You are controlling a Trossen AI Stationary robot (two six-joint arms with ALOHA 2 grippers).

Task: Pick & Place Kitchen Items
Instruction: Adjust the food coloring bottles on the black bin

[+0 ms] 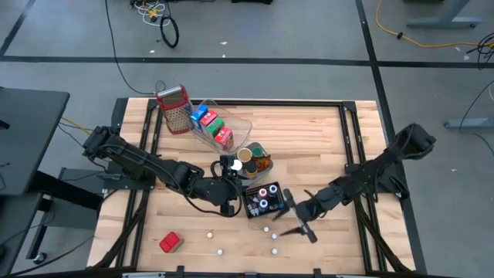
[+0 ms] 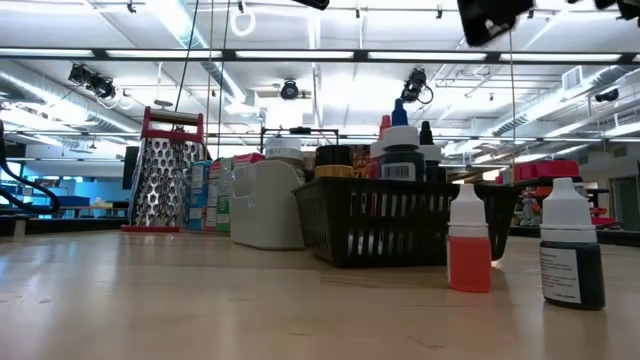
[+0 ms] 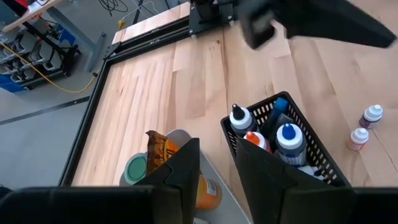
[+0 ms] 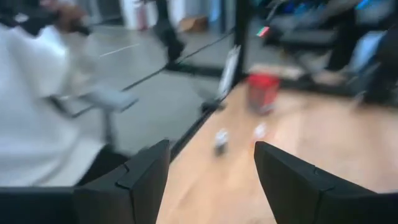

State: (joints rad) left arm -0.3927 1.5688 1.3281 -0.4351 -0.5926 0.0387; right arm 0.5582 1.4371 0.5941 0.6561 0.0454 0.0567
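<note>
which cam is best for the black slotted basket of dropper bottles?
The left wrist view: the black slotted basket sits right of centre, its capped bottles seen from above. The low view shows its side wall with bottle tops above the rim. The high view shows it small. The right wrist view misses it.

I am operating in a robotics lab or workshop: a framed wooden table (image 1: 309, 139) stands on grey concrete floor (image 1: 270, 31) with trailing cables (image 1: 150, 11), under ceiling strip lights (image 2: 180, 20) and overhead cameras (image 2: 290, 90).
</note>
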